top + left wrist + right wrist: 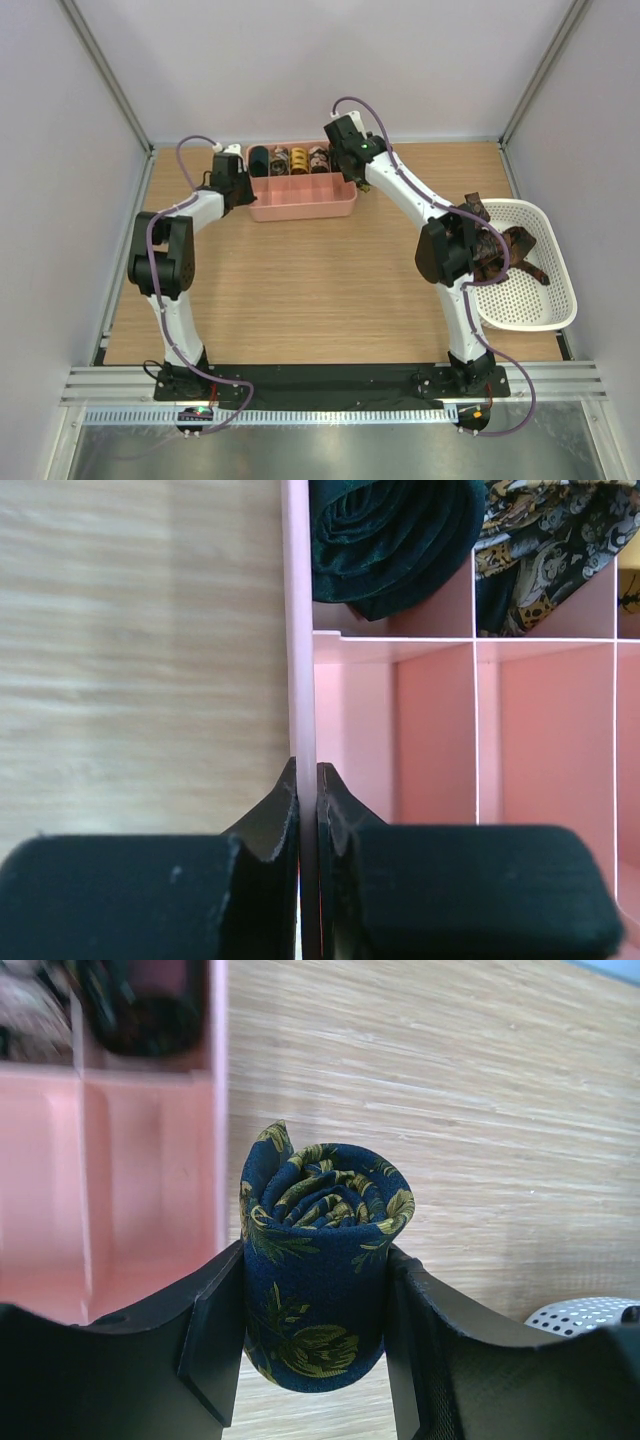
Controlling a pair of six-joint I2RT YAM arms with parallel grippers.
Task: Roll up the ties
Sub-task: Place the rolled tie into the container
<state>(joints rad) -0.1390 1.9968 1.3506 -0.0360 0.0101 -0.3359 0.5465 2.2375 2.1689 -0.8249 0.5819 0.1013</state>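
Observation:
My right gripper (pixel 313 1265) is shut on a navy tie (pixel 318 1250) with yellow-green leaf print, rolled into a coil and held above the wood just right of the pink tray (pixel 150 1160). From above, that gripper (pixel 347 165) hangs at the tray's far right corner. My left gripper (pixel 307 780) is shut on the tray's left wall (pixel 298 630), one finger inside and one outside. Several coiled ties fill the tray's back row: a dark green one (pixel 395 535), a patterned one (pixel 545 540), a yellow one (pixel 299 160). The front compartments (pixel 430 730) show only bare pink floor.
A white perforated basket (pixel 540 300) sits at the table's right edge with loose brown and dark ties (pixel 505 250) heaped in it. The right arm's elbow (pixel 445 250) stands beside the basket. Bare wooden table (pixel 300 290) lies between the arms.

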